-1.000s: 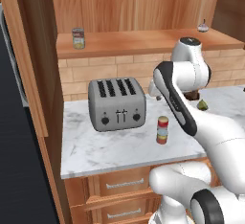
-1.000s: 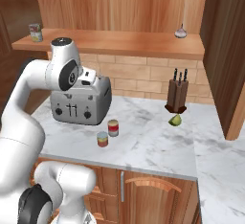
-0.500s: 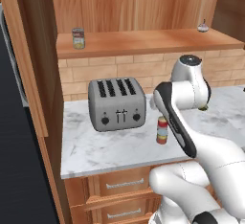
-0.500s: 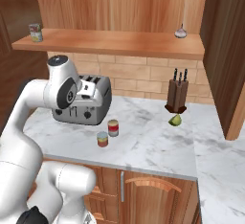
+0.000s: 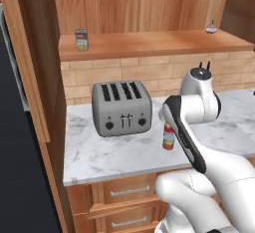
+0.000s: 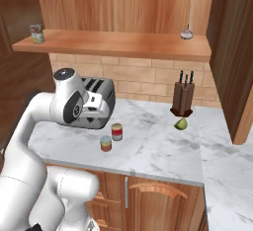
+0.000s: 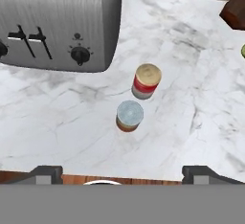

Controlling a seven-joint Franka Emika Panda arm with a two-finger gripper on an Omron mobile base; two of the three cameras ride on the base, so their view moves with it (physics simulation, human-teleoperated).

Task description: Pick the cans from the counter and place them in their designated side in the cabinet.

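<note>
Cans (image 7: 139,99) upright on counter (image 6: 158,151), labels unreadable; jaws spread wide above, gripping nothing.

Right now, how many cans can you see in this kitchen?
3. Two stand close together on the counter in front of the toaster: the nearer can and the red can. A third can sits on the shelf's left end.

Veined marble counter (image 7: 191,94), brushed-metal toaster (image 7: 57,22), seemingly matt wooden cabinet (image 6: 123,45).

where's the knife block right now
In the right base view, the knife block stands on the counter against the brick wall, right of the toaster, a green fruit just before it.
</note>
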